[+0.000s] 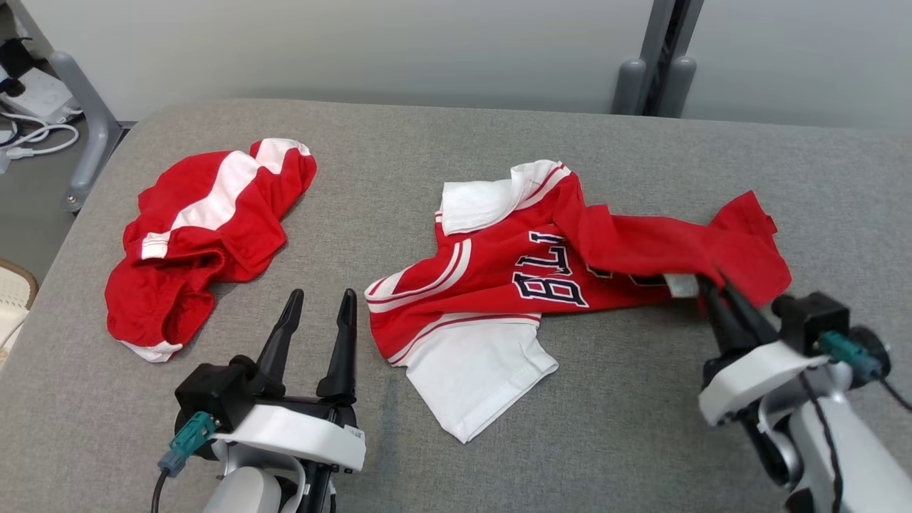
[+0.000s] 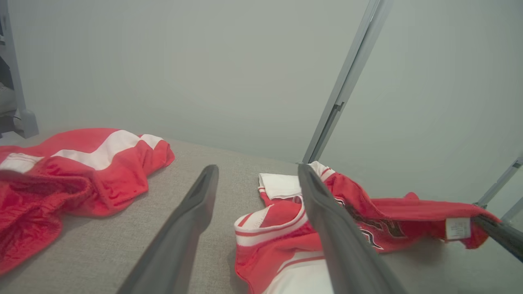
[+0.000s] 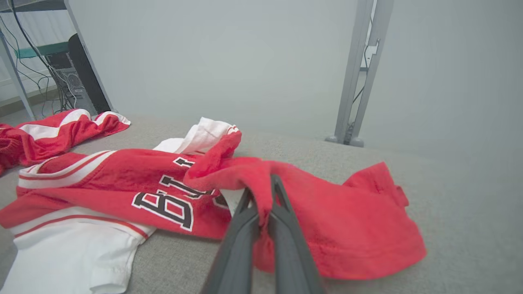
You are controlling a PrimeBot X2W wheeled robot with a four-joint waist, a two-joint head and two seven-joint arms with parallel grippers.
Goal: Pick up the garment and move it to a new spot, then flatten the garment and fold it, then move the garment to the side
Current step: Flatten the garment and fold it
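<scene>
Grey cloth tabletop (image 1: 499,128) carries a red-and-white jersey (image 1: 491,271) at its centre, its dark lettering beginning "B" and partly folded under. The right claw (image 1: 714,279) pinches the red hem beside an unreadable white tag (image 1: 682,285). The left claw (image 1: 322,293) stands open and empty, near red shorts (image 1: 206,235).

Red shorts (image 1: 206,235) with white side stripe: crumpled, lying on left part of grey fabric-covered table (image 1: 499,128). Pale wall (image 1: 356,43) behind table's far edge. Two grey upright posts (image 1: 630,85), side by side, behind that edge, right of centre. Grey frame leg (image 1: 89,121) off table's far-left corner; white cables (image 1: 43,139) on floor beside it. Dark computer tower (image 3: 83,69), seen in right wrist view, beyond shorts.
</scene>
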